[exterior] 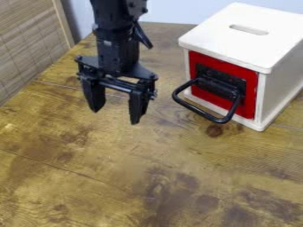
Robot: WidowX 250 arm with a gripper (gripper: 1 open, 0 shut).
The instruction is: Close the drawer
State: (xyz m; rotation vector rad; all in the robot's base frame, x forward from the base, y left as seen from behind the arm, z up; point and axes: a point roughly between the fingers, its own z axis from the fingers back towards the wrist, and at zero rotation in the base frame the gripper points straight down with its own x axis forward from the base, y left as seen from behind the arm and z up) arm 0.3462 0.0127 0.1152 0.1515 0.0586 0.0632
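The drawer [221, 82] has a red front with a black panel and sits in a white box-shaped cabinet [245, 44] at the right. Its front looks flush with the cabinet face. Its large black loop handle [203, 102] hangs out over the table. My black gripper [113, 105] hangs above the wooden table, to the left of the handle and apart from it. Its two fingers are spread and hold nothing.
The wooden table [119, 177] has dark stains. A woven blind or mat [27, 44] lies at the far left. The cabinet top has a slot [249, 29].
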